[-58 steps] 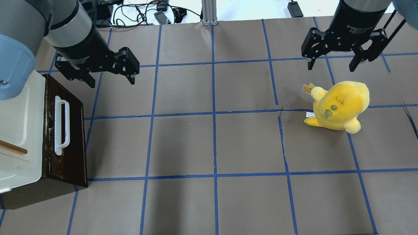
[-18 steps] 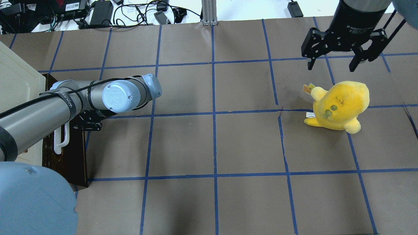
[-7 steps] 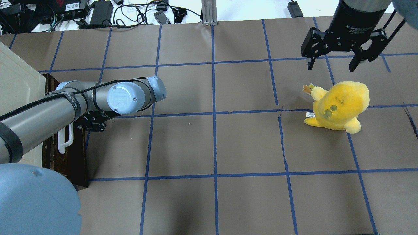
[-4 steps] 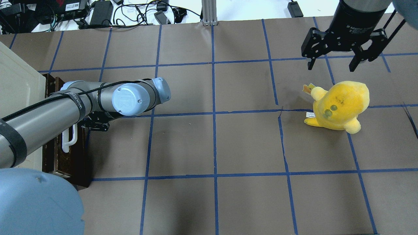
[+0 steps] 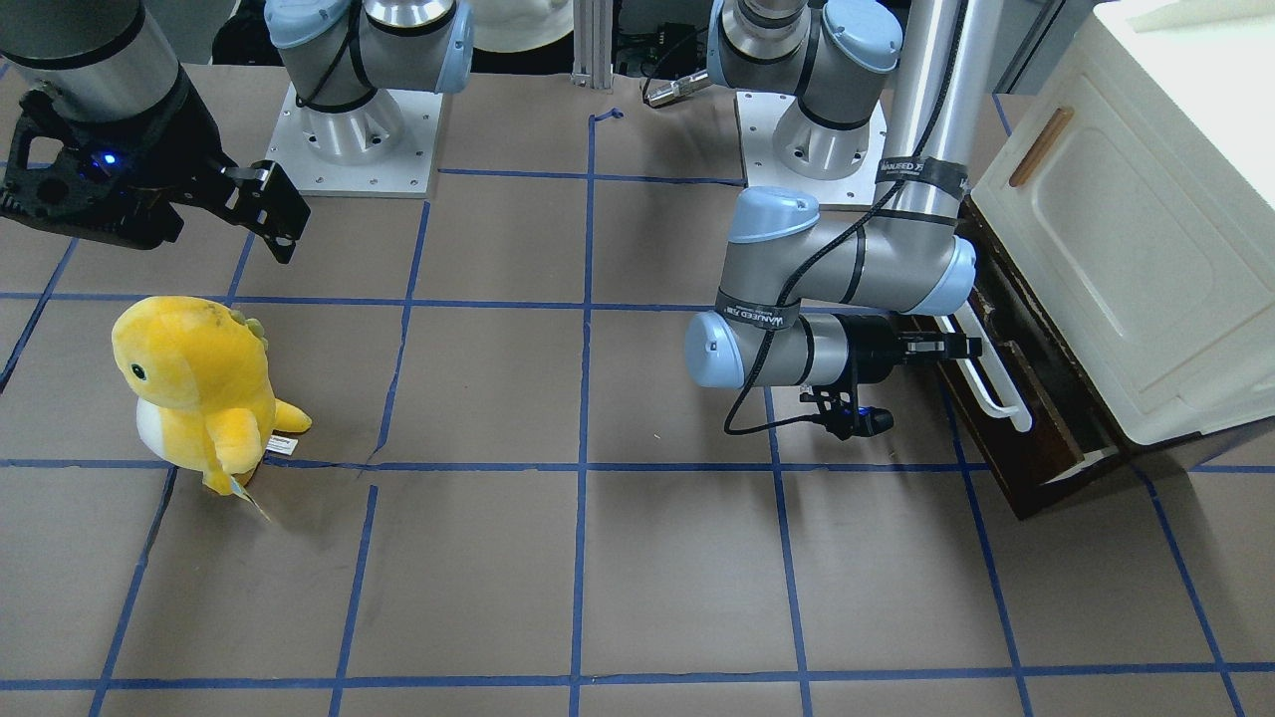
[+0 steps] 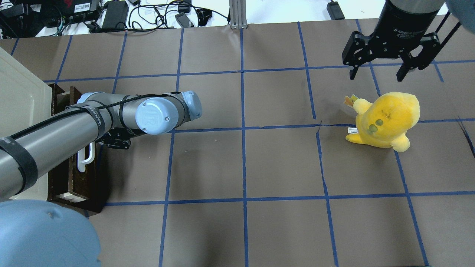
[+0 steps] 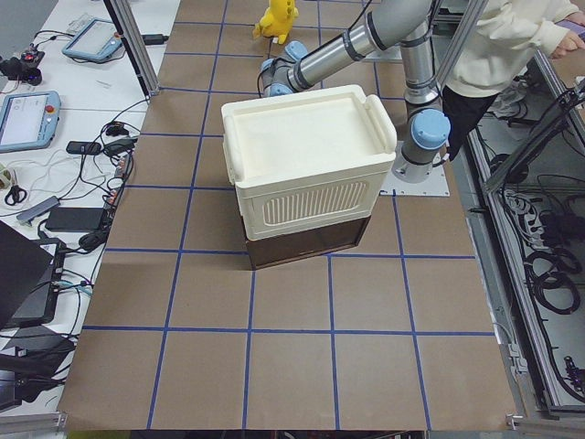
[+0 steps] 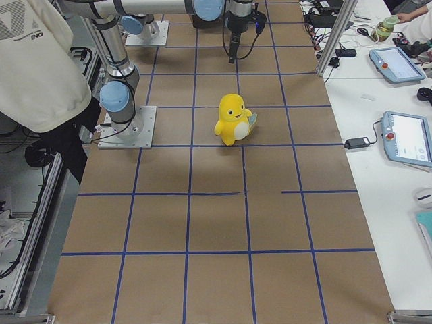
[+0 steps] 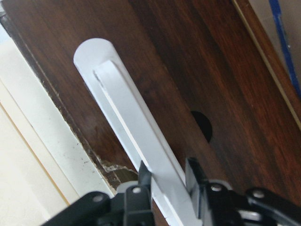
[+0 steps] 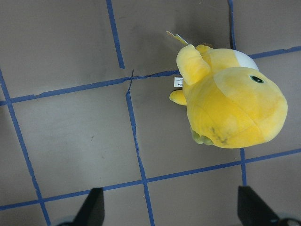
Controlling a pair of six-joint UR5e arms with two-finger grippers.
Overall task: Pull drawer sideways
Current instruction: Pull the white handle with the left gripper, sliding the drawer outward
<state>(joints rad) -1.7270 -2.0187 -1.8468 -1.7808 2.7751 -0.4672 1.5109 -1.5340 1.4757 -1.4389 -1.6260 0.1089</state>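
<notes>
Now drawer [image 6: 91, 185] further out vs earlier, left hand [image 9: 168, 173] gripping handle [image 9: 127, 108].

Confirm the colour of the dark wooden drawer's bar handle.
White; the long bar handle shows best in the left wrist view.

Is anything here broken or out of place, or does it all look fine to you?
Two small flaws: the drawer front's edge is chipped pale beside the left pincer, and the blue tape is torn near the yellow plush.
</notes>
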